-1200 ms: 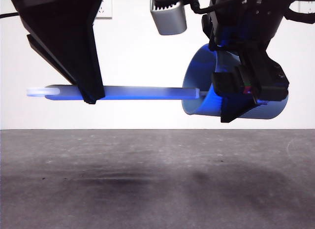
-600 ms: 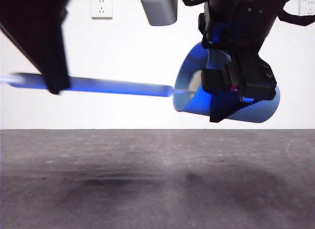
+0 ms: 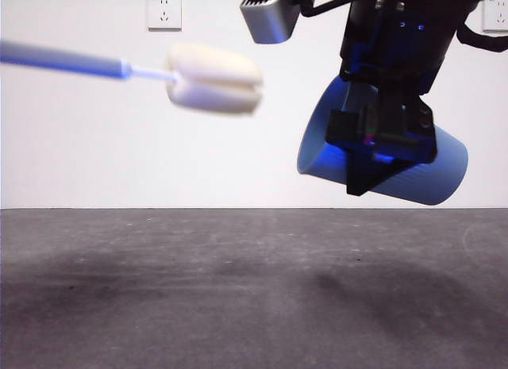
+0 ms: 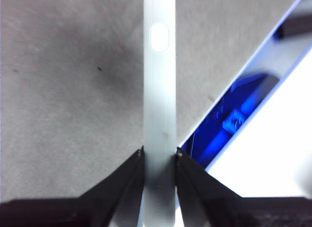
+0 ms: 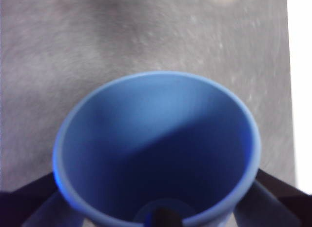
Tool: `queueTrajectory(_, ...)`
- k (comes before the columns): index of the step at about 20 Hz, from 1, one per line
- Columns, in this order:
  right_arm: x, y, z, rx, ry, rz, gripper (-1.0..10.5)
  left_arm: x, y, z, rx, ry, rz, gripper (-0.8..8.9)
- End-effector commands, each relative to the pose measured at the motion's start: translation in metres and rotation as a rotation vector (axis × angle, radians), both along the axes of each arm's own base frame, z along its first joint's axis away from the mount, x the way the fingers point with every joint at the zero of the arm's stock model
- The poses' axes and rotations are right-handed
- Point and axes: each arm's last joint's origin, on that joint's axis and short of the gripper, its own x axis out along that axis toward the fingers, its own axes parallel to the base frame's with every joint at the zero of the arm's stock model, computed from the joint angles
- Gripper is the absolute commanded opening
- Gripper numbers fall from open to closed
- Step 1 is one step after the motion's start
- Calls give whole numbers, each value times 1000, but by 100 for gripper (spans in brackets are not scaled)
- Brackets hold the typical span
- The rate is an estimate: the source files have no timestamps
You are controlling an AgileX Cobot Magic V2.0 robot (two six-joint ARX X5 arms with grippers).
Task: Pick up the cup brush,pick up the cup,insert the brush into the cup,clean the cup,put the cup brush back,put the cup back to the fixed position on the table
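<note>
Your left gripper (image 4: 159, 156) clamps the brush (image 3: 213, 77) handle, head in the air left of the cup (image 3: 381, 151), clear of its mouth, axis nearly level. Right gripper (image 5: 156, 207) grips the tilted cup above the tabletop (image 3: 254, 290). Only the right wrist view shows it empty.

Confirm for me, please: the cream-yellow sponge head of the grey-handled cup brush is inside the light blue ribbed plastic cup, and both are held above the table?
Not quite. The front view shows the cream-yellow sponge head outside the light blue ribbed plastic cup, beside its mouth. Both are held above the table.
</note>
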Motion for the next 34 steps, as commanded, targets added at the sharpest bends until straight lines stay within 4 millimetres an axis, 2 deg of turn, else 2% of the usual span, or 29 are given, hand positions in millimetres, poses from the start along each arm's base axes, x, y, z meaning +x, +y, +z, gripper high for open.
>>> queueTrajectory(1,1,-4,13,180,-35,-109,-13,-1,5,4,-55,-37,93,-9)
queueTrajectory(4,-3,-12,32,408,-71,-199,-13,9,5,5,-107,-97,228,-9)
queueTrajectory(6,-8,-20,48,582,-91,-263,-12,20,2,-3,-183,-123,332,-9)
queueTrajectory(10,-22,-38,76,913,-54,-299,-12,50,-14,-32,-297,-144,462,-9)
queueTrajectory(13,-29,-48,91,1039,-61,-294,-12,75,-31,-52,-291,-110,514,-9)
queueTrajectory(18,-35,-57,94,1077,-30,-301,-12,118,-60,-100,-265,-34,595,-9)
queueTrajectory(21,-36,-58,91,1053,-12,-319,-12,135,-72,-133,-227,16,641,-9)
queueTrajectory(23,-37,-59,90,1036,-6,-324,-12,142,-76,-147,-233,35,679,-9)
queueTrajectory(28,-37,-60,88,1027,2,-332,-12,151,-82,-160,-292,25,790,-9)
queueTrajectory(34,-38,-60,87,1018,11,-342,-12,153,-82,-162,-278,-9,815,-9)
